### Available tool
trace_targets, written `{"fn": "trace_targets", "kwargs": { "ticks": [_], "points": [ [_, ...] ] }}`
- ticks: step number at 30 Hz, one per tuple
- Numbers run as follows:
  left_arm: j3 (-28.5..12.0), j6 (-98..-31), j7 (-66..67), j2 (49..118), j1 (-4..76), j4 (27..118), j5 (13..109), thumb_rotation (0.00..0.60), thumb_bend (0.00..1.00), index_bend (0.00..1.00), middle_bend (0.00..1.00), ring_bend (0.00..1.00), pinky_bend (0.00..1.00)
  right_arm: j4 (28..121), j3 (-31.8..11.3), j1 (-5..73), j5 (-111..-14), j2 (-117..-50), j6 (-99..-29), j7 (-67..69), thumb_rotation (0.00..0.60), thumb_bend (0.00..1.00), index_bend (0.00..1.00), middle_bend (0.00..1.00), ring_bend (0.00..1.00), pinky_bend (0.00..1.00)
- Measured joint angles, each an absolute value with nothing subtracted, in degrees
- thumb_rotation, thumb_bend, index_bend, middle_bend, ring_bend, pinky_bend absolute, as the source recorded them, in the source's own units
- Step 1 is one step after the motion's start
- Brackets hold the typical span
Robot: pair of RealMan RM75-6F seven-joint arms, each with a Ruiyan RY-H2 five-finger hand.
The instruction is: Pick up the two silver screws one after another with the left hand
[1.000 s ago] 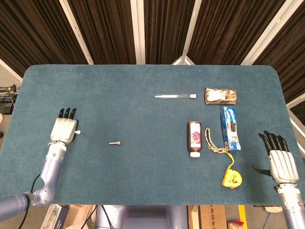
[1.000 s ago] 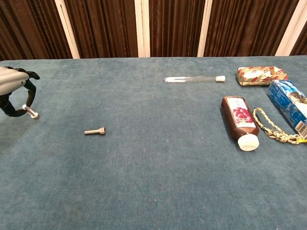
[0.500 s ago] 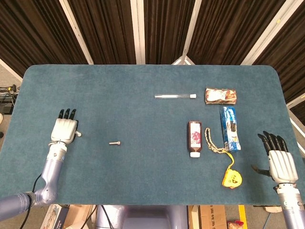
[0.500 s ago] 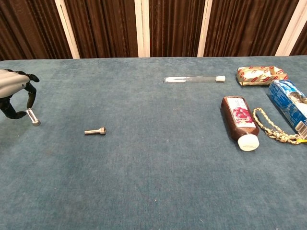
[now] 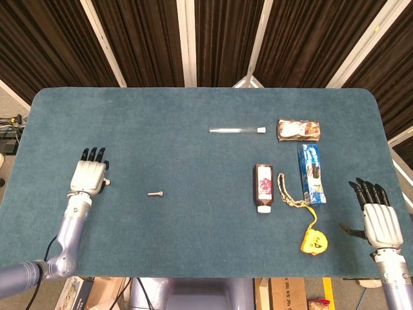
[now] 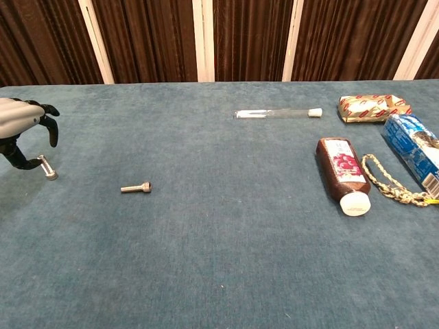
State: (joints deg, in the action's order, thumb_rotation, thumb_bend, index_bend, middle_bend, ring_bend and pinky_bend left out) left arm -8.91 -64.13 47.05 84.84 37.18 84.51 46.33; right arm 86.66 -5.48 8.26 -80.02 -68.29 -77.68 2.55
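Left hand [image 6: 20, 130] at the table's left edge, fingers curled apart over a short silver screw [image 6: 46, 168]. That screw lies on the teal felt tabletop [image 5: 161, 258], long axis diagonal in the chest view, head toward the lower right, shank end up against the thumb. Whether the thumb actually touches it cannot be told; nothing is pinched, so the hand reads as released.

Second silver screw [image 6: 136, 187] lies flat, well apart to the right of the first. Long axis runs left-right, head at the right end, shank pointing toward the left hand.

Right hand [image 5: 381, 219] near the table's right front corner, fingers spread and holding nothing.

Right half of the table: a clear glass test tube with white cap [image 5: 236, 130], a brown bottle with white cap [image 5: 263, 187], a blue carton [image 5: 311, 173].
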Motion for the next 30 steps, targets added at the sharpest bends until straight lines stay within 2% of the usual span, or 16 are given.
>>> {"fn": "trace_targets", "kwargs": {
  "ticks": [5,12,19,26,30],
  "points": [
    [-9.6,-66.32,48.2,81.11,37.1,92.19,45.72,0.6,0.48,0.37,0.02,0.0,0.0,86.83,-5.49,8.28,-80.19,-68.34,-77.86,2.52,0.6,0.15,0.13,0.09,0.05,0.0],
    [-10.69,-70.23,47.5,76.67,36.88,102.41,48.39,0.6,0.47,0.42,0.03,0.0,0.0,87.18,-5.41,8.13,-80.48,-68.15,-78.26,2.61,0.6,0.15,0.13,0.09,0.05,0.0],
    [-9.17,-70.07,41.04,81.2,36.18,98.87,52.68,0.6,0.43,0.42,0.03,0.0,0.0,87.27,-5.58,7.9,-80.19,-67.86,-78.55,2.86,0.6,0.15,0.13,0.09,0.05,0.0],
    [-9.04,-65.92,38.4,87.94,37.31,94.11,48.78,0.6,0.42,0.42,0.03,0.0,0.0,86.79,-5.62,8.13,-79.75,-68.24,-77.89,2.54,0.6,0.15,0.13,0.09,0.05,0.0],
    [-9.25,-66.7,39.9,89.56,37.86,93.48,47.5,0.6,0.42,0.43,0.03,0.0,0.0,86.7,-5.62,8.14,-79.7,-68.36,-77.86,2.47,0.6,0.15,0.13,0.09,0.05,0.0]
  ]
}}
